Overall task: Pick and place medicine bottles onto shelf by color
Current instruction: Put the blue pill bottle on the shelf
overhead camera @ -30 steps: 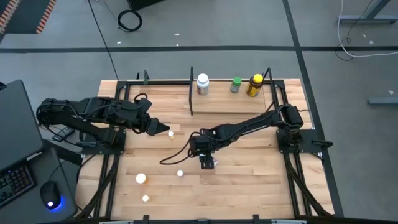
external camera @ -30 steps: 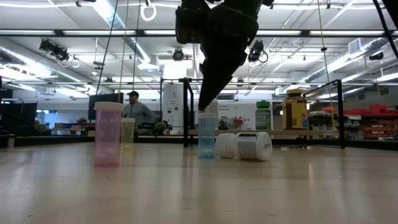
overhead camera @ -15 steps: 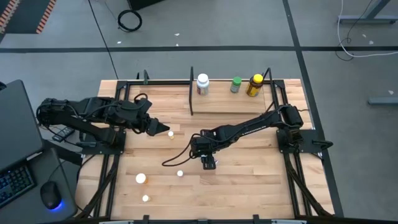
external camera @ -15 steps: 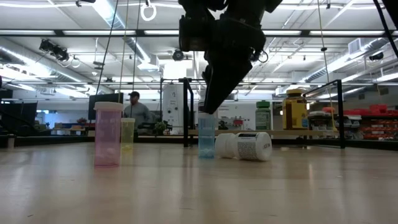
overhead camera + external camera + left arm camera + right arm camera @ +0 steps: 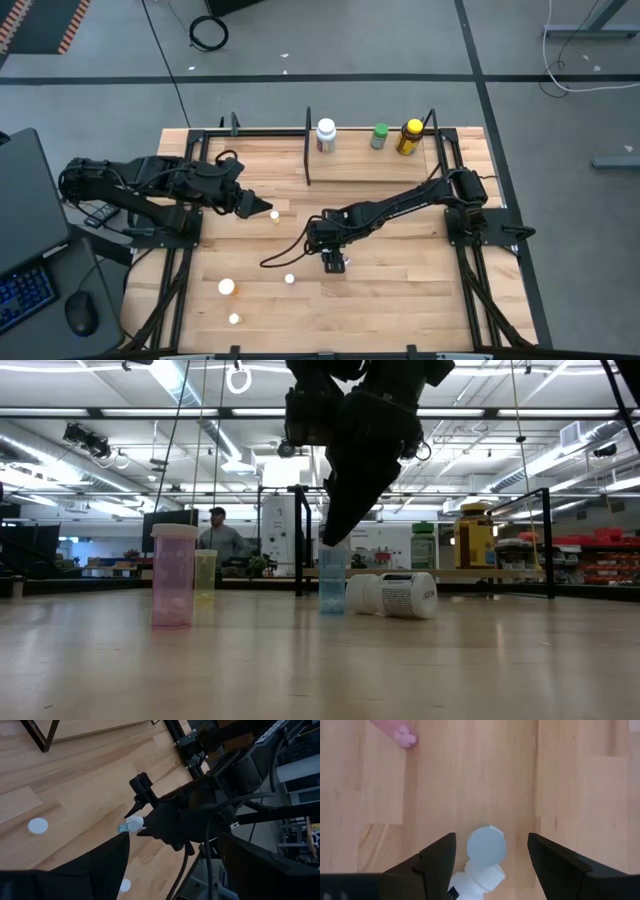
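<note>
1. Right gripper [image 5: 334,262] points down over mid-table; fingers [image 5: 438,859] spread apart, straddling the pale blue vial [image 5: 486,845] without touching it.
2. White labelled bottle [image 5: 392,595] lies on its side just beside that vial.
3. Left gripper [image 5: 252,207] waits at the left side, fingers apart, nothing between them.
4. Shelf [image 5: 370,166] carries a white bottle [image 5: 326,135], a green bottle [image 5: 379,136] and a yellow bottle [image 5: 409,137].
5. Pink vial [image 5: 173,574] stands upright, well apart.

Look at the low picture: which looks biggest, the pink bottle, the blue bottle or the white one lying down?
1. Pink bottle, though it may just stand nearer the camera.
2. White bottle lying down looks bigger than the blue bottle.
</note>
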Robot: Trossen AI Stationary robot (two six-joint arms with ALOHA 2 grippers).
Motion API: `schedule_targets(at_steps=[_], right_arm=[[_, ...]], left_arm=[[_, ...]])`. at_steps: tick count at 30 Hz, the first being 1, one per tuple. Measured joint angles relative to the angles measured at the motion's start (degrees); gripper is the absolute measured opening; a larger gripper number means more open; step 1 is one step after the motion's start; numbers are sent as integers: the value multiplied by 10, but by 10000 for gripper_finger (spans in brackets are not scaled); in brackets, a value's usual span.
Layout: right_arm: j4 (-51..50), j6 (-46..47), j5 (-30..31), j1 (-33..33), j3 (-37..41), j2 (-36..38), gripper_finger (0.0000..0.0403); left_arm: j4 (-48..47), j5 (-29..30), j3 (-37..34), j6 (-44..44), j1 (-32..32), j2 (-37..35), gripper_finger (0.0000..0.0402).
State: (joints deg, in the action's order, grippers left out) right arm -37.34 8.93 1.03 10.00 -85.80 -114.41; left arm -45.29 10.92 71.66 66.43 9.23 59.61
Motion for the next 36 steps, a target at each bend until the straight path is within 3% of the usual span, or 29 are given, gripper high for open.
schedule_targets(at_steps=[18,36], right_arm=[[9,0,-6,1,4,0,191],[38,19,-11,4,30,1,186]], left_arm=[[0,0,0,0,0,0,306],[0,0,0,4,0,0,306]])
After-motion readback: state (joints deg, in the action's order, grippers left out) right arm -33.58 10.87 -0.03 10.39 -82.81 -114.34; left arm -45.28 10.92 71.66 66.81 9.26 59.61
